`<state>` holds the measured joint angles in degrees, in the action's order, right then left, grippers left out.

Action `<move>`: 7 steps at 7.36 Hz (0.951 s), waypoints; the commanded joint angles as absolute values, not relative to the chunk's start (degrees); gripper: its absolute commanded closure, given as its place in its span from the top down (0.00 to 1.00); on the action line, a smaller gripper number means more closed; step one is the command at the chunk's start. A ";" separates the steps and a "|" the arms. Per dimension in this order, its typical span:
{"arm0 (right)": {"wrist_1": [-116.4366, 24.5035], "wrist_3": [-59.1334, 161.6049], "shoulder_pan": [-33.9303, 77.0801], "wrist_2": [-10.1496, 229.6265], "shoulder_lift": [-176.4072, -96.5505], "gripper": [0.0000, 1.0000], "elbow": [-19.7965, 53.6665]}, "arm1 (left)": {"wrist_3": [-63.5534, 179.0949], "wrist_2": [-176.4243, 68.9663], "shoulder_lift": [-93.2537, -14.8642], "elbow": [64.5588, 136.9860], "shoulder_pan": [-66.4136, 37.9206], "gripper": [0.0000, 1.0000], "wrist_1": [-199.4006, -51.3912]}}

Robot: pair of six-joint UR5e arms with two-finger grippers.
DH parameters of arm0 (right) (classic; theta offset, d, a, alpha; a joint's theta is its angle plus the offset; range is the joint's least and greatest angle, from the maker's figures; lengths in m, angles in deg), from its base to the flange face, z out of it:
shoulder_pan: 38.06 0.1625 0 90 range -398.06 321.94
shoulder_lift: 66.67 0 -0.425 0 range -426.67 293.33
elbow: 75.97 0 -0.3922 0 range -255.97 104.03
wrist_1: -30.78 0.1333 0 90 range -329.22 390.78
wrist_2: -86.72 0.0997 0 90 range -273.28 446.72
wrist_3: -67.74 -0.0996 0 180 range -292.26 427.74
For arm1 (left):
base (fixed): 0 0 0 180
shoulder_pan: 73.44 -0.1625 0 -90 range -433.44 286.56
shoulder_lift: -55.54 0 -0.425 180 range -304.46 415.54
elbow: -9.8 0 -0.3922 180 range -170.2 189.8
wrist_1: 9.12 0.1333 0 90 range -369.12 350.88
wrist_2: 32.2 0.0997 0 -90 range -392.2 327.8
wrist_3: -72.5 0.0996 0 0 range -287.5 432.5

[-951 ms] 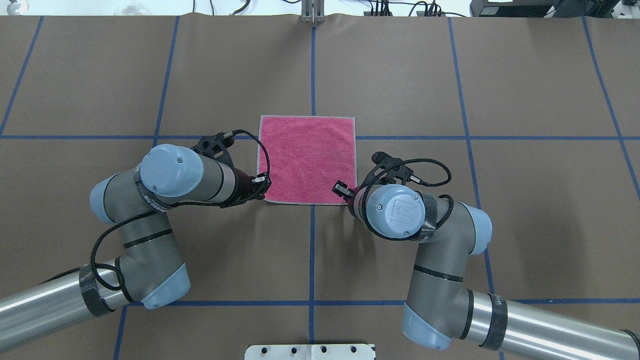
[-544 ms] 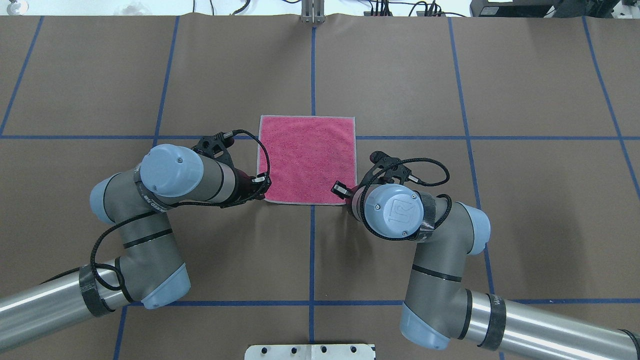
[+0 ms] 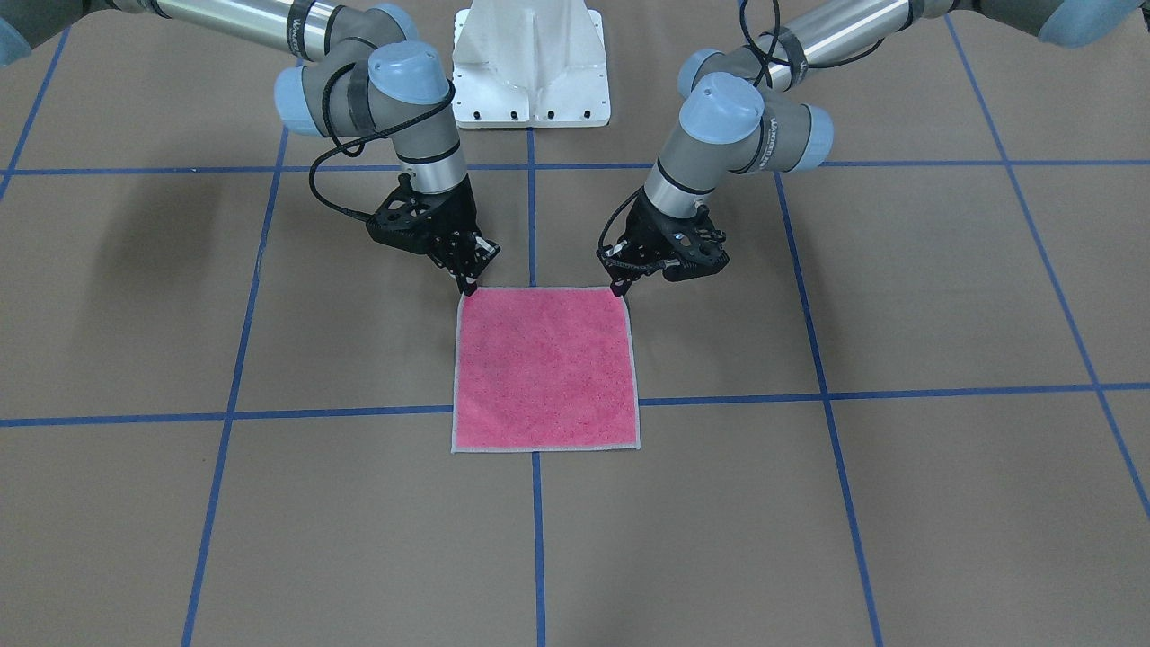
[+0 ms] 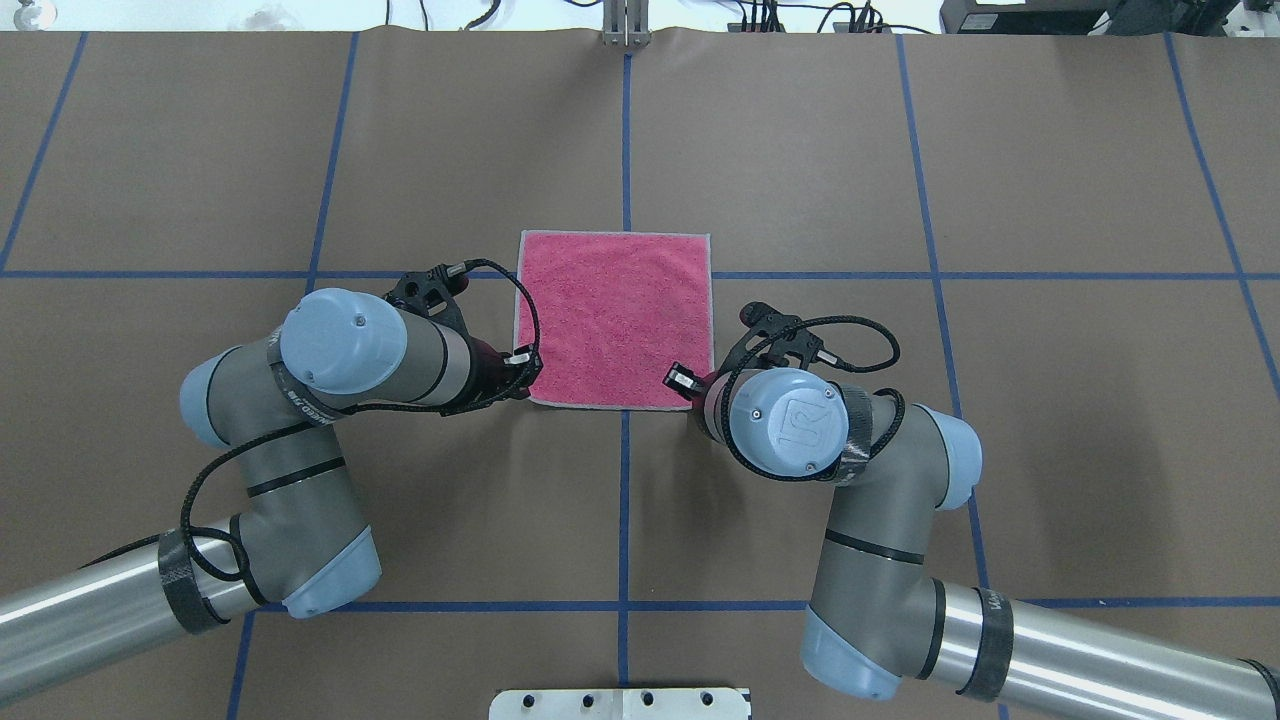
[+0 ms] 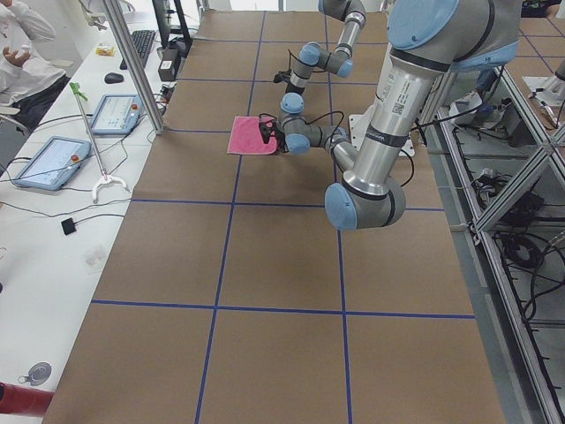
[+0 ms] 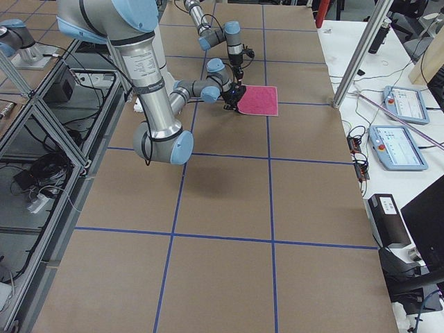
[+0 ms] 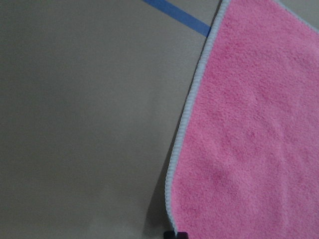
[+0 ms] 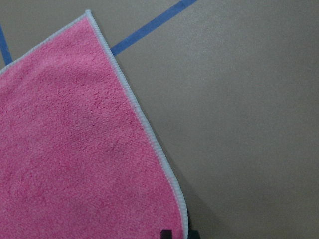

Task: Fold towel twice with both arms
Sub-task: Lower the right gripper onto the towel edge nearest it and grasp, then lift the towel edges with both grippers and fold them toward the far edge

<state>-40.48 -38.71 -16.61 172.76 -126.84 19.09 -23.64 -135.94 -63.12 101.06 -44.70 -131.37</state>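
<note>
Two grippers are down on the towel (image 4: 615, 320), which lies flat, pink face up, mid-table across a blue tape line (image 4: 625, 140). I see open brown table (image 4: 1050, 150) on every side of it. The white pedestal (image 3: 530, 72) stands between the arms. The left gripper (image 3: 618, 288) nips the towel's left robot-side corner, tips together. The right gripper (image 3: 468, 288) is narrow on the right robot-side corner, with the edging between its tips.
</note>
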 commanded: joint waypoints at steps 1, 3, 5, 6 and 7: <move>-40.50 -38.26 -16.09 172.85 -126.96 0.00 19.82 | -23.65 -136.08 -63.20 101.30 -44.70 0.00 -131.37; -42.51 -38.17 -15.56 173.29 -127.75 0.00 23.32 | -23.65 -136.34 -62.94 103.65 -44.61 0.00 -131.20; -48.38 -38.17 -15.56 173.38 -128.37 0.00 29.56 | -23.65 -136.87 -61.11 107.60 -44.61 0.00 -130.93; -50.06 -38.17 -15.73 173.55 -128.54 0.00 31.59 | -23.65 -139.22 -60.14 110.06 -44.61 0.00 -130.06; -50.08 -38.17 -15.73 173.64 -128.46 0.00 32.21 | -23.65 -139.33 -60.22 110.87 -44.18 0.00 -127.97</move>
<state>-48.97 -38.17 -15.67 173.50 -128.42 30.48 -23.65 -138.39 -60.67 109.02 -44.49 -129.90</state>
